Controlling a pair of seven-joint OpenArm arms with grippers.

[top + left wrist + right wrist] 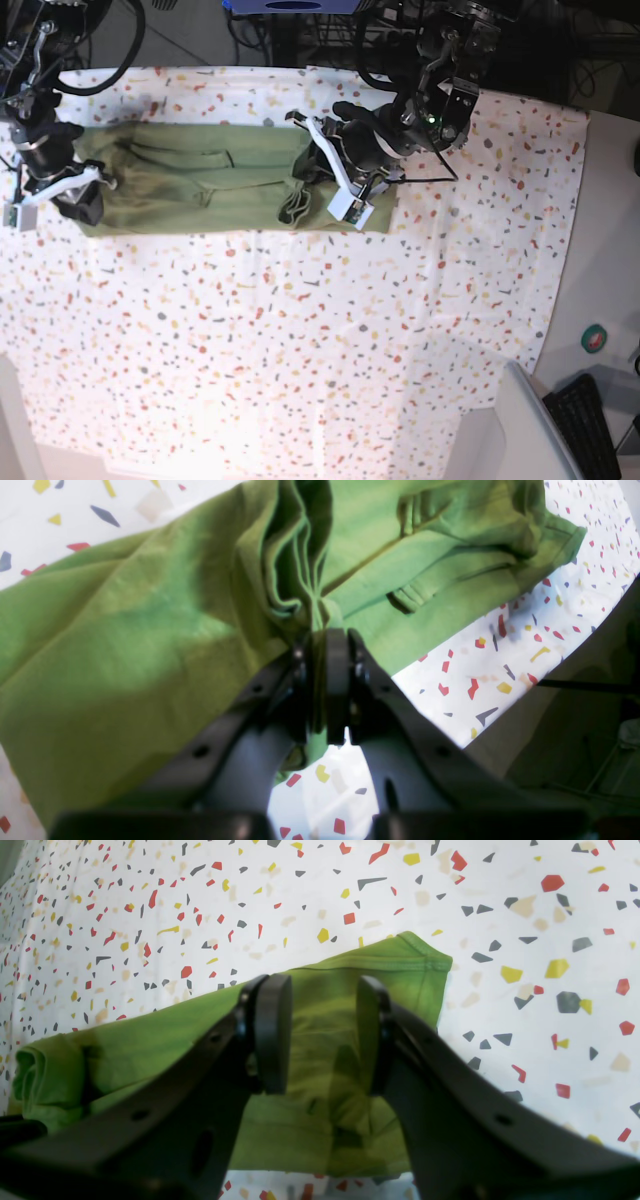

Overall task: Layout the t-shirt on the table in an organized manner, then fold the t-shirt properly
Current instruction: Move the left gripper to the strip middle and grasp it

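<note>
Olive t-shirt (215, 190): long folded band on speckled surface (300, 350). Left fingers (327, 645) clamped on bunched fabric between them. Right fingers (322, 1035) parted, empty, hem below and beyond. Judged: lengthwise fold done; crosswise fold outstanding.

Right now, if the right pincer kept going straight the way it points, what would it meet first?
The t-shirt. The right pincer stands open with green cloth directly between and beyond its pads; the table lies under that. How much gap remains is unclear.
</note>
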